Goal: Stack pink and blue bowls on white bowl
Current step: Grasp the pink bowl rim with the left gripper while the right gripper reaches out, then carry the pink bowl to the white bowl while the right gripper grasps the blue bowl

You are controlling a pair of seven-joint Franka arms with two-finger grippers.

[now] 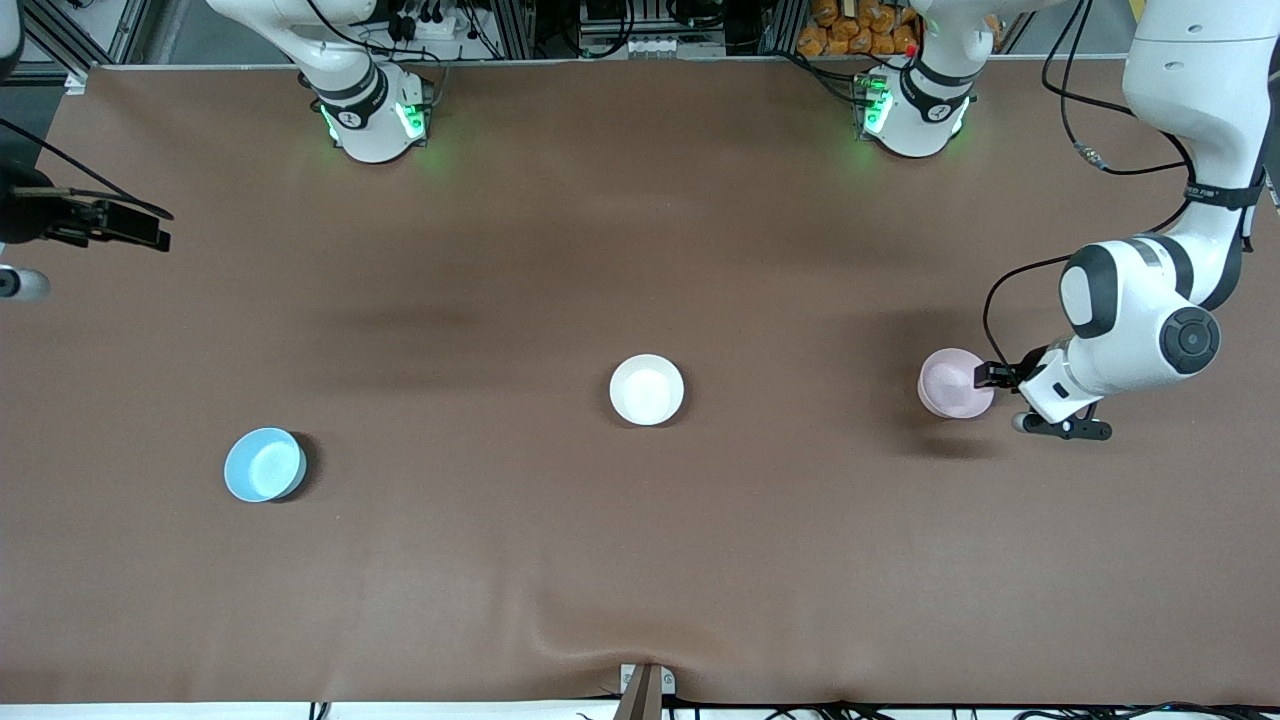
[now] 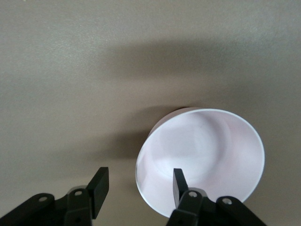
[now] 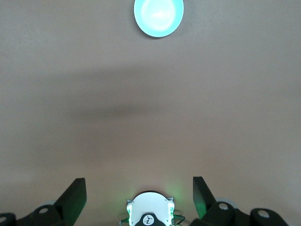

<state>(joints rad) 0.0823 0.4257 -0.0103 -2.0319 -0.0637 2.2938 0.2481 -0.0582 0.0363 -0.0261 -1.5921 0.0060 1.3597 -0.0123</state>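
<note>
The left gripper reaches the pink bowl from the left arm's end of the brown counter, its jaws spread wide and straddling the bowl's rim. In the left wrist view one finger sits inside the pink bowl, clear of the inner wall, while the other finger hangs outside it over bare counter, well clear of the outer wall. The jaws are open, not clamped on the rim.

The white bowl stands alone near the middle of the counter, well apart from the pink bowl, with unbroken brown surface between the two. The blue bowl lies toward the right arm's end, nearer the front camera than the white bowl and well apart from it.

The right arm waits high at its own end of the counter, its gripper near the counter's edge with jaws spread open, as the right wrist view shows: both fingers stand wide apart over bare counter, the blue bowl well apart from them. All three bowls sit upright, each with open counter on every side and far from any edge.
</note>
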